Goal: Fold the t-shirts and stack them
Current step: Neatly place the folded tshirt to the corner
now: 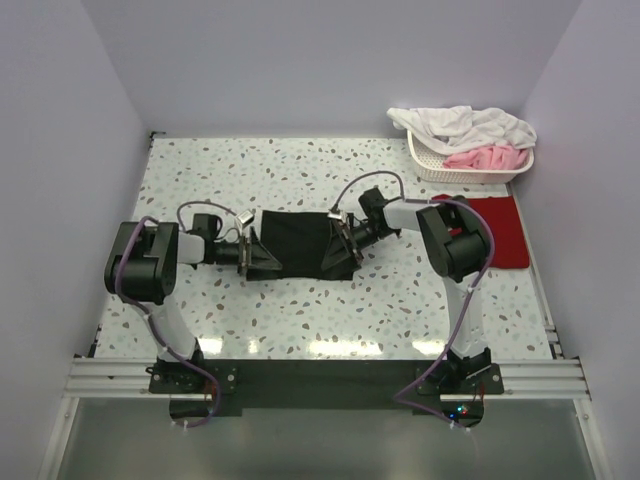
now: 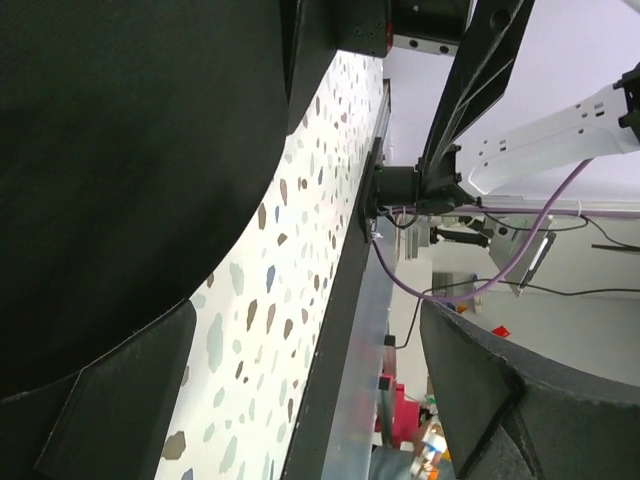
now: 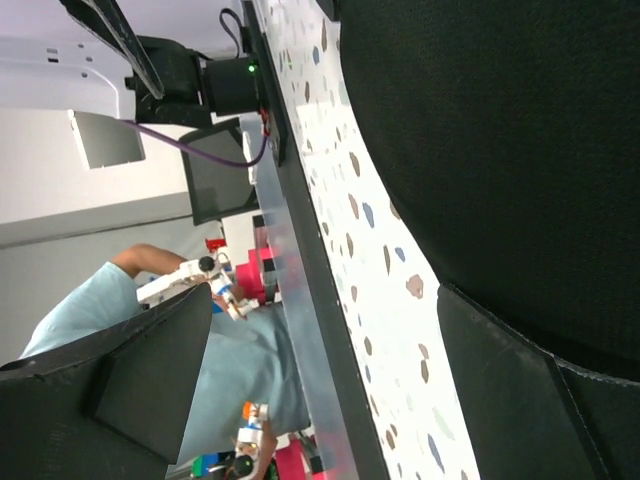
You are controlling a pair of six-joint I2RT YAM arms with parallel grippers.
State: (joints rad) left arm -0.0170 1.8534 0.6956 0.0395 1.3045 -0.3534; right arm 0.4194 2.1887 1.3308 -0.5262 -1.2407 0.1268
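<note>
The black t-shirt (image 1: 296,240) is flanked by the left gripper (image 1: 268,256) and right gripper (image 1: 336,248), both spread wide. The dark red t-shirt (image 1: 500,232) is seen well right of the latter.

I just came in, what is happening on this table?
Two robot arms are working on a black t-shirt lying on the table. The left arm is at its left edge and the right arm at its right edge, both with jaws open. A dark red t-shirt lies flat near the basket.
</note>
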